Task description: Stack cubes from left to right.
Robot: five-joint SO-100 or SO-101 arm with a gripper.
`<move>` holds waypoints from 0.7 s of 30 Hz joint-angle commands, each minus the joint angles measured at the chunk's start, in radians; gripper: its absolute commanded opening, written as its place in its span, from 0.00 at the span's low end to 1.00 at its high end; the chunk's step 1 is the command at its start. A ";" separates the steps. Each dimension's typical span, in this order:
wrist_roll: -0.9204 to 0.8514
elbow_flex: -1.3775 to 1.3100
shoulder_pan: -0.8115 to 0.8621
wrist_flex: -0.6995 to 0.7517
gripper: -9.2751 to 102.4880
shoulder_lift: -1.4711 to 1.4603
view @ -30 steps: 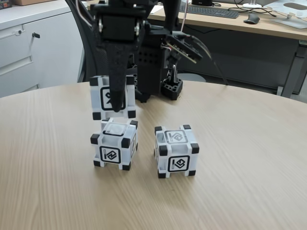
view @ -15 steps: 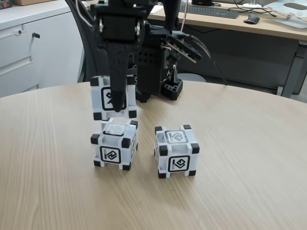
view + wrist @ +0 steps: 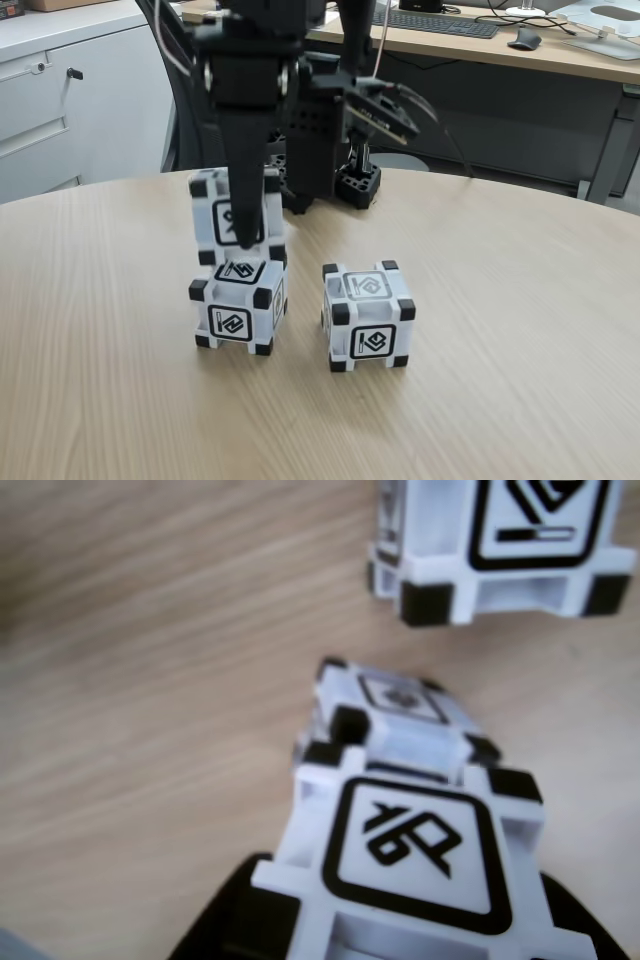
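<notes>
My gripper (image 3: 240,225) is clamped on the held cube (image 3: 236,215), which sits low over the back of the left cube (image 3: 238,305) on the table (image 3: 500,380); the right cube (image 3: 366,315) stands apart beside them

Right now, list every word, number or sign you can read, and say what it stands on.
No words, brands or numbers can be read.
Held cube: a black-framed abstract glyph, not a letter.
Cube below it: framed symbol on the front, a bar beside an angular mark.
Cube on the right in the fixed view: framed angular symbols on top and front.
Keyboard on the far desk: keys too small to read.
</notes>
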 commanded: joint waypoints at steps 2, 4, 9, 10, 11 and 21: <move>0.009 -0.041 0.008 -0.009 0.08 -0.012; 0.009 -0.041 0.008 -0.009 0.08 -0.012; 0.009 -0.037 0.008 -0.009 0.13 -0.012; 0.005 -0.037 0.008 -0.009 0.16 -0.012; 0.003 -0.037 0.008 -0.009 0.18 -0.012; -0.014 -0.035 0.008 -0.009 0.37 -0.009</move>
